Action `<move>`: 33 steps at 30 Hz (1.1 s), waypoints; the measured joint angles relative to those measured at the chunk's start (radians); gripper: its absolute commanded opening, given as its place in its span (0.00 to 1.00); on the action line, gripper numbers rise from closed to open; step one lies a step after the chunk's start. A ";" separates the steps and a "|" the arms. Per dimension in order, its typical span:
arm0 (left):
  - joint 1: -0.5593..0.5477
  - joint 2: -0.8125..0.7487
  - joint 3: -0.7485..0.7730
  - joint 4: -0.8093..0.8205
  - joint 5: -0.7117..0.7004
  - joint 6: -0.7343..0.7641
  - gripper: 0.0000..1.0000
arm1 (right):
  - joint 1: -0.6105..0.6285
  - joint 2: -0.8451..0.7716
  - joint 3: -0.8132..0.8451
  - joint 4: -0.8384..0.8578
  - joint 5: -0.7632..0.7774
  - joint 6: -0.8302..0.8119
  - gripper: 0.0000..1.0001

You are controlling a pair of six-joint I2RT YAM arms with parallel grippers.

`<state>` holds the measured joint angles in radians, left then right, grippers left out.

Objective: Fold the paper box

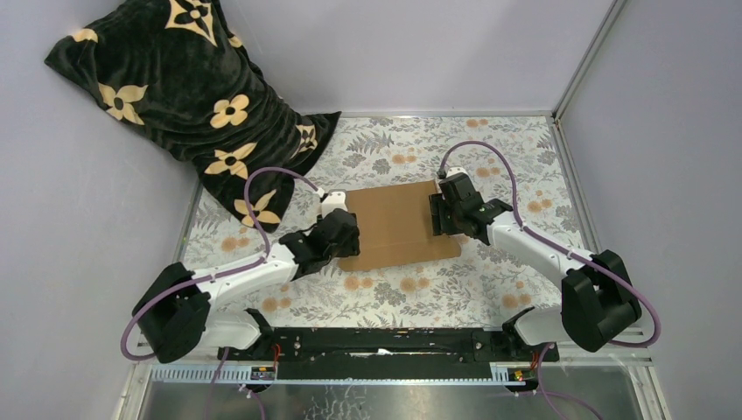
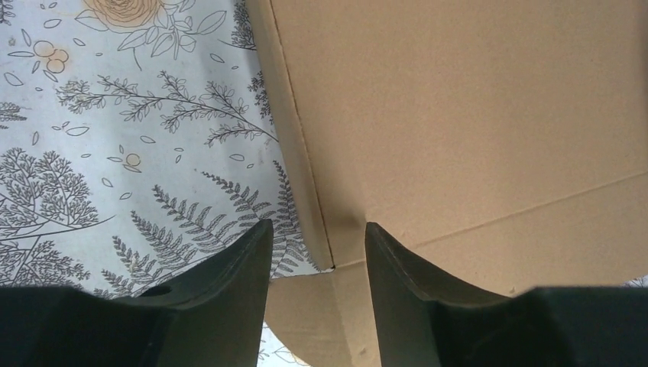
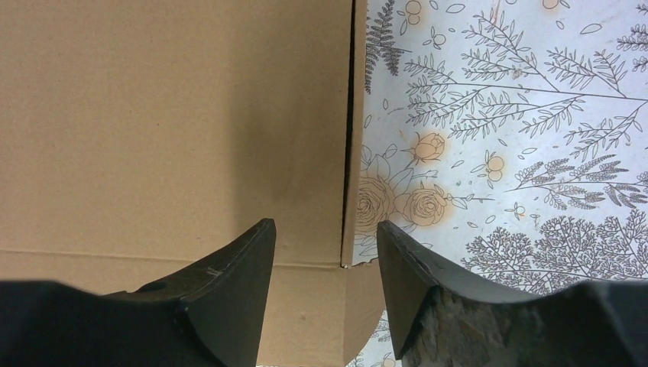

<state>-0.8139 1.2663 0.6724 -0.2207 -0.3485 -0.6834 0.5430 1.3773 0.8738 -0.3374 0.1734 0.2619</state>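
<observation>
Brown corrugated cardboard, the paper box lies nearly flat at the centre of the floral tablecloth. The left gripper sits at its 9 o'clock edge and the right gripper at its 3 o'clock edge, each with fingers spread astride a narrow side flap, grasping nothing. A dark flowered cushion slumps at 10 o'clock.

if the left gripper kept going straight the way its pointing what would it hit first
Most likely the cardboard box. In the wrist view the open left gripper has its fingers on either side of the box's side edge, so that edge would come first. How far off it is, the picture does not settle.
</observation>
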 measured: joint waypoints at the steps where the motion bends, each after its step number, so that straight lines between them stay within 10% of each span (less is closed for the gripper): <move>1: -0.005 0.014 0.008 0.000 -0.005 -0.001 0.50 | 0.001 0.000 0.000 0.001 0.002 -0.002 0.53; 11: -0.084 0.155 0.122 -0.011 -0.039 -0.019 0.35 | 0.011 -0.003 0.000 0.042 -0.036 -0.018 0.39; 29: 0.014 0.253 0.195 0.029 -0.022 0.026 0.40 | 0.027 0.119 0.032 0.145 -0.052 0.014 0.36; 33: 0.066 0.253 0.204 0.027 0.014 0.054 0.48 | 0.028 0.126 0.063 0.100 -0.070 0.048 0.48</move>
<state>-0.7479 1.5196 0.8768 -0.1940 -0.3344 -0.6296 0.5713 1.5028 0.9371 -0.2379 0.1032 0.3099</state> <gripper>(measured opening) 0.408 0.372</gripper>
